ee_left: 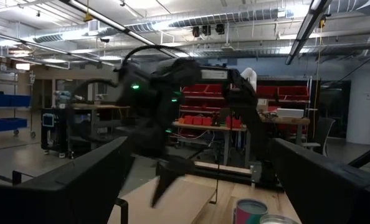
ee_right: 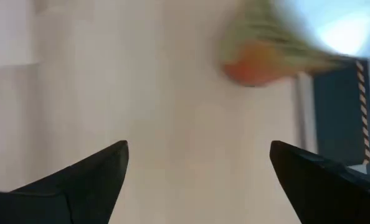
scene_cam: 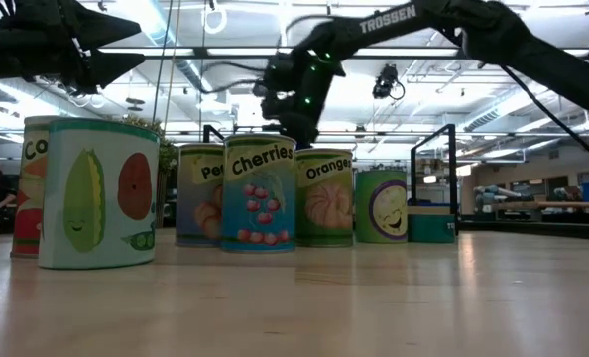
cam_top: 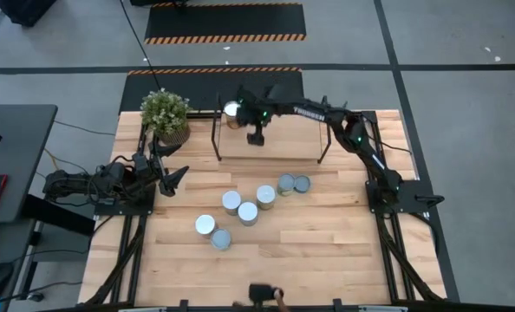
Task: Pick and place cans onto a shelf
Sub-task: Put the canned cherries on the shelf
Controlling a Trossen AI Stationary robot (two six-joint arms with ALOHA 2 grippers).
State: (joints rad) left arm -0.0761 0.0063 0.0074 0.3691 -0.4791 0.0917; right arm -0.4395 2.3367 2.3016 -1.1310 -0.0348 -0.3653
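Seven cans (cam_top: 247, 211) before shelf (cam_top: 270, 139)

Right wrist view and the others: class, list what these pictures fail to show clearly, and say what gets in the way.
1. Right wrist view: the can is blurred; its label cannot be read.
2. Low view: the leftmost can is half hidden behind the vegetable can.
3. Left wrist view: two cans are cut off by the picture's edge.
4. High view: the can on the shelf is too small to read.
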